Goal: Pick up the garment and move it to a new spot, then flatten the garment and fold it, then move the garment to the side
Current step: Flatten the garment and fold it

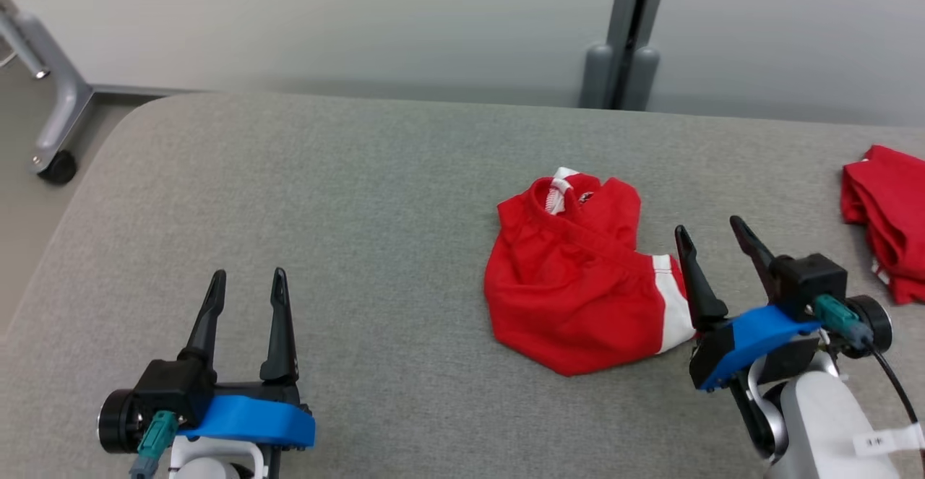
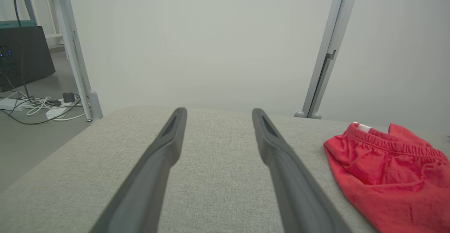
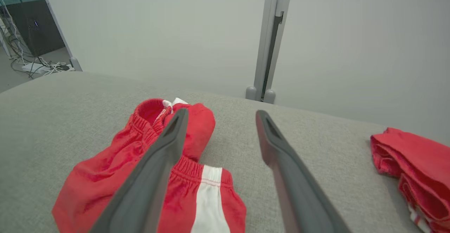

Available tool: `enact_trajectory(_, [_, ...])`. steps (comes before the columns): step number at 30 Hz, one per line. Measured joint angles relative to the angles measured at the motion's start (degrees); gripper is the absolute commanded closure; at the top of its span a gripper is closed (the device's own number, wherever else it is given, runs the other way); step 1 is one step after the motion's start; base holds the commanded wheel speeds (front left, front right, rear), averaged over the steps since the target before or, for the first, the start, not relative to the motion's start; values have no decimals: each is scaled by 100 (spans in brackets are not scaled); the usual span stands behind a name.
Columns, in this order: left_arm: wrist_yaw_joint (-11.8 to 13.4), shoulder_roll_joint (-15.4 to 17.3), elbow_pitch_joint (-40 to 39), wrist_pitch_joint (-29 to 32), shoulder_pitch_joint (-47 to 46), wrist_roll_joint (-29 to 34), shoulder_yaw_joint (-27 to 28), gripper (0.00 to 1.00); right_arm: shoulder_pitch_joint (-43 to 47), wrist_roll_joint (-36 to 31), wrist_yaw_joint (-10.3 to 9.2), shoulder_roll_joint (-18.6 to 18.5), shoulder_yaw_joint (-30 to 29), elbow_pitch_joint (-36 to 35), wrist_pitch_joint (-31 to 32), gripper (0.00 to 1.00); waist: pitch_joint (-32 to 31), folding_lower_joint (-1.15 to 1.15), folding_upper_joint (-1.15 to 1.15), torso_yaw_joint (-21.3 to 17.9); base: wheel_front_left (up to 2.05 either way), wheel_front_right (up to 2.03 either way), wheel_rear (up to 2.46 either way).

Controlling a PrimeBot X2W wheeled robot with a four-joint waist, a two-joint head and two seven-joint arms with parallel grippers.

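A test lab — pale partitions [image 1: 361, 16], cables [image 2: 42, 103] on floor.

left pincer [image 1: 247, 282] and right pincer [image 1: 712, 230] both hover gaping, empty, fingers pointing forward.

My left gripper [image 1: 248, 277] and right gripper [image 1: 708, 226] each carry long dark tapered fingers [image 1: 280, 334], a blue bracket [image 1: 249, 421] and a teal cable plug [image 1: 157, 432].

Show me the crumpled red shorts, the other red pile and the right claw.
Red shorts [image 1: 571, 291]: head view, middle of the cloth.
Red pile [image 1: 887, 204]: head view, its upper fold.
Right gripper [image 1: 707, 225]: head view, between its fingertips.
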Motion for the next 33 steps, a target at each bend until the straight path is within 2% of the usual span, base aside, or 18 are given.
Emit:
enact_trajectory(6, [-53, -89, 48, 0, -171, 15, -15, 0, -350, -111, 0, -237, -44, 1162, -63, 0, 230, 0, 0, 318, 0, 0, 0])
enact_trajectory(15, [-108, -144, 102, 0, -272, 37, 11, 0, -481, -260, 0, -318, 30, 2531, -301, 0, 429, 0, 0, 649, 0, 0, 0])
enact_trajectory(16, [-126, -148, 107, 0, -272, 44, 15, 0, -539, -263, 0, -318, 54, 2628, -315, 52, 430, 0, 0, 650, 0, 0, 0])
enact_trajectory(17, [-131, -154, 112, 0, -272, 52, 19, 0, -597, -255, 0, -314, 84, 2720, -344, 90, 430, 0, 0, 649, 0, 0, 0])
enact_trajectory(18, [-131, -159, 116, 0, -272, 52, 21, 0, -641, -227, 0, -307, 118, 2793, -405, 100, 430, -1, 0, 644, 0, 0, 0])
enact_trajectory(24, [-142, -171, 175, 0, -279, 56, 32, 0, -987, -21, 2, -397, -55, 3127, -723, 100, 406, -1, 0, 556, 0, 0, 0])
enact_trajectory(29, [-146, -183, 203, 0, -265, 59, 46, 0, -1197, 165, 1, -720, -606, 3064, -921, 100, 334, 0, 0, 445, 0, 0, 0])
enact_trajectory(33, [-156, -188, 233, 0, -252, 79, 56, 0, -1245, 282, 0, -883, -948, 2748, -989, 100, 265, 0, 0, 402, 0, 0, 0])
